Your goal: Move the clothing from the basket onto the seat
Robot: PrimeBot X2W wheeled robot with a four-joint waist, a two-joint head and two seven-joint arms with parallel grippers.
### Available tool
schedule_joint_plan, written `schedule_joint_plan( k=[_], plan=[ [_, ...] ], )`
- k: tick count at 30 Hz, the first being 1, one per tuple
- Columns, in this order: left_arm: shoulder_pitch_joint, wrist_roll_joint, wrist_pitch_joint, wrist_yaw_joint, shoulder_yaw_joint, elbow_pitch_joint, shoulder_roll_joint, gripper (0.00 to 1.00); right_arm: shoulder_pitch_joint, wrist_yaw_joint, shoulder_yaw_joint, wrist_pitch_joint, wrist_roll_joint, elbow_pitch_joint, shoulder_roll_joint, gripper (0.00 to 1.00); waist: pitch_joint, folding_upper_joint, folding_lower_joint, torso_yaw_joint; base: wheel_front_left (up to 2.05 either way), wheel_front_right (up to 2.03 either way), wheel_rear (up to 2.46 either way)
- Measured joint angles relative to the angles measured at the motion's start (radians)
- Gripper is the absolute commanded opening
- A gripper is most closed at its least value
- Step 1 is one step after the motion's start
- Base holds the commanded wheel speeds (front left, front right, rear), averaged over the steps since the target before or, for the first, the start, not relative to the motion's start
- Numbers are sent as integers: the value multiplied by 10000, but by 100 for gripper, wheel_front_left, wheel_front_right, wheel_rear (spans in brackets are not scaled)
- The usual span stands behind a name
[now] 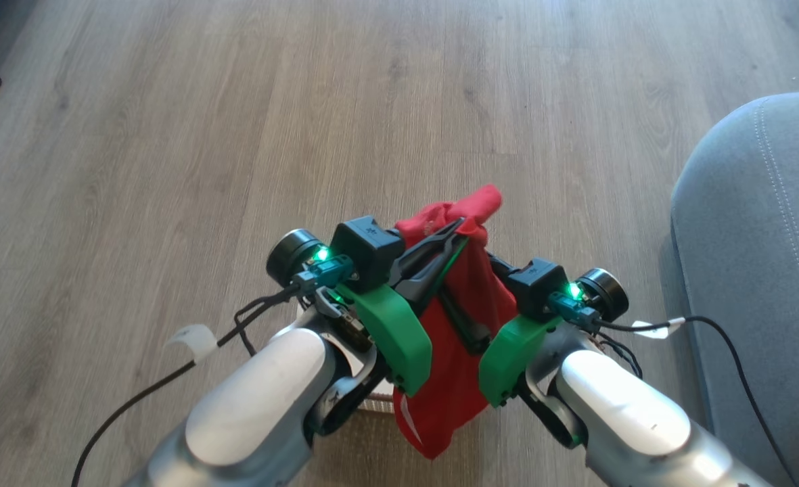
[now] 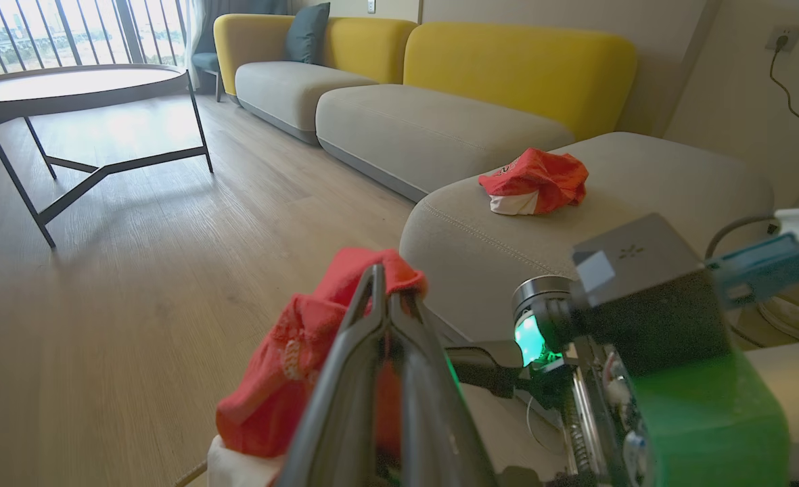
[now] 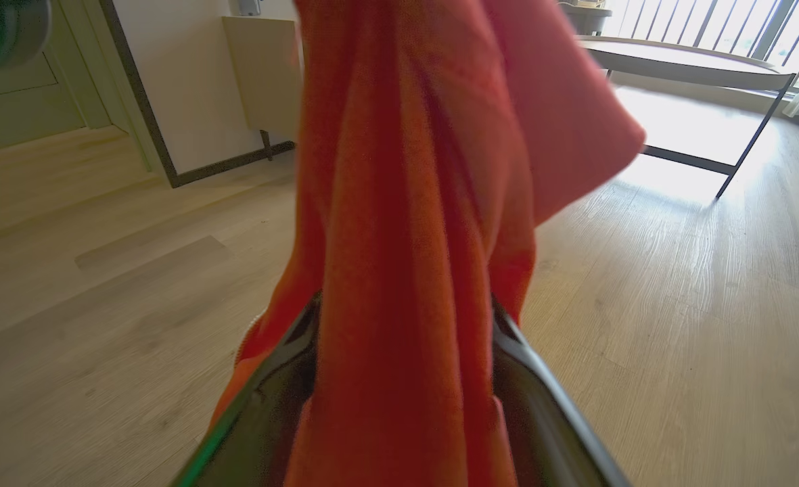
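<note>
Left gripper (image 1: 462, 224) is pinched tight on the top fold of the clothing (image 1: 454, 379), its two dark fingers pressed together with red fabric bunched over and beyond their tips. From that pinch the garment hangs straight down in a long drape, clear of the wooden floor (image 1: 169, 135), with a white mark showing near its bottom hem. The right gripper (image 3: 404, 311) sits just beside the left one, lower on the same drape, its fingers spread wide; the hanging cloth runs up between them and fills the gap, brushing both inner faces. I cannot tell whether those fingers press on it. Under the left forearm, below and behind the closed tips, a sliver of the basket (image 1: 375, 404) shows, pale with a brown rim. The seat (image 1: 764, 237) lies off to the right gripper's outer side, well apart from the hanging garment. In the left wrist view the same grey cushion stands ahead of the fingertips, with a second red garment (image 2: 534, 181) crumpled on its top.
</note>
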Motion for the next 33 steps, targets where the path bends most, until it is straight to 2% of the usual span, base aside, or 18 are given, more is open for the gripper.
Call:
schedule_joint_plan(
  k=[1, 2, 7, 11, 12, 13, 28, 33],
  plan=[
    [6, -35, 75, 0, -8, -107, 0, 0, -28, 0, 35, -4, 77, 42, -12, 42, -15, 0, 0, -2, 0, 0, 0],
    [8, -77, 79, 2, -15, -174, 0, 0, -78, 0, 88, -15, 163, 77, -19, 0, -27, 0, 0, -8, 0, 0, 0],
    [44, -102, 155, 46, -2, -234, 33, 0, -157, 0, 314, -77, 585, 119, -33, 0, -118, 0, 0, -78, 0, 0, 0],
    [202, -102, 100, 117, 25, -125, 63, 54, -158, 0, 359, -86, 784, 115, -138, 0, -188, 0, 0, -184, 0, 0, 0],
    [219, -102, 42, 151, 25, -65, 86, 96, -158, 0, 353, -86, 825, 98, -186, 0, -203, 0, 0, -213, 0, 0, 0],
    [227, -102, 0, 157, 42, -6, 88, 100, -158, 0, 343, -86, 830, 63, -253, 0, -217, 0, 0, -244, 0, 0, 0],
    [633, -102, -922, 173, -50, 1319, -25, 100, 199, 0, -1327, -82, 872, -1172, -1338, 0, -263, 0, 0, -1013, 0, 0, 0],
    [803, -102, -1101, 77, -274, 1404, -267, 100, 530, 0, -1983, 201, 587, -1896, -1446, 0, -181, 0, 0, -1675, 0, 0, 0]
  ],
)
